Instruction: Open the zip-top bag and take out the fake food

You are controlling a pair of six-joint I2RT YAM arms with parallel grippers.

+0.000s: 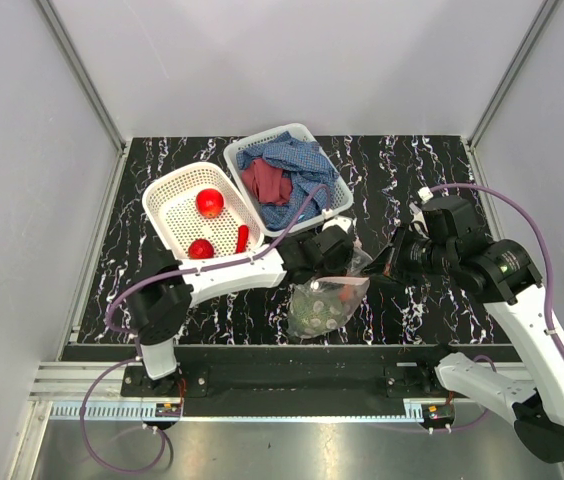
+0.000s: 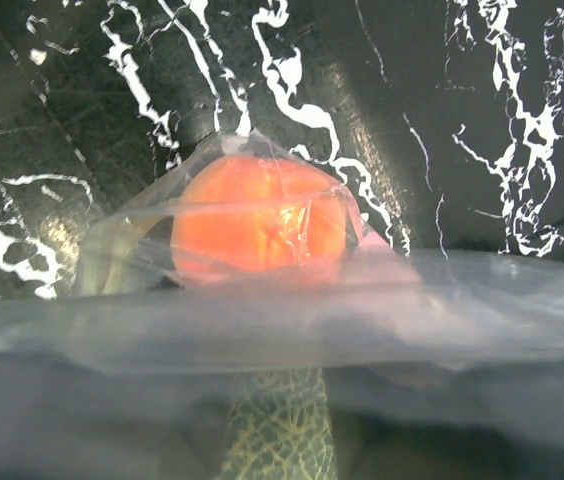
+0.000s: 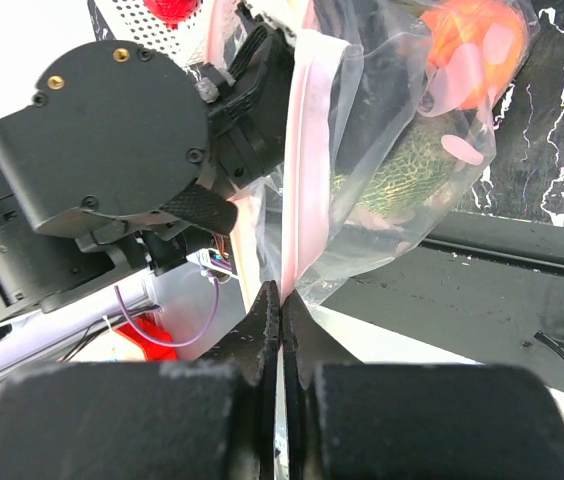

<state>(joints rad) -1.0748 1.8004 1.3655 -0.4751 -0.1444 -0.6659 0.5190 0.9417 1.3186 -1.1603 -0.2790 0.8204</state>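
The zip-top bag (image 1: 324,305) hangs between my two grippers near the table's front edge. My right gripper (image 1: 382,268) is shut on one pink zip lip, as the right wrist view (image 3: 282,295) shows. My left gripper (image 1: 340,252) is at the bag's mouth, and one of its fingers (image 3: 197,210) presses on the other lip. Plastic (image 2: 442,320) hides its fingers in its own view. Inside the bag are an orange-peach fruit (image 2: 260,215) and a green netted piece (image 2: 277,430). Two red fruits (image 1: 210,202) and a red chili (image 1: 243,238) lie in the left white basket (image 1: 162,195).
A second white basket (image 1: 312,140) at the back holds a blue cloth (image 1: 297,165) and a red cloth (image 1: 267,182). The black rail (image 1: 282,352) runs along the front edge just below the bag. White walls enclose the table.
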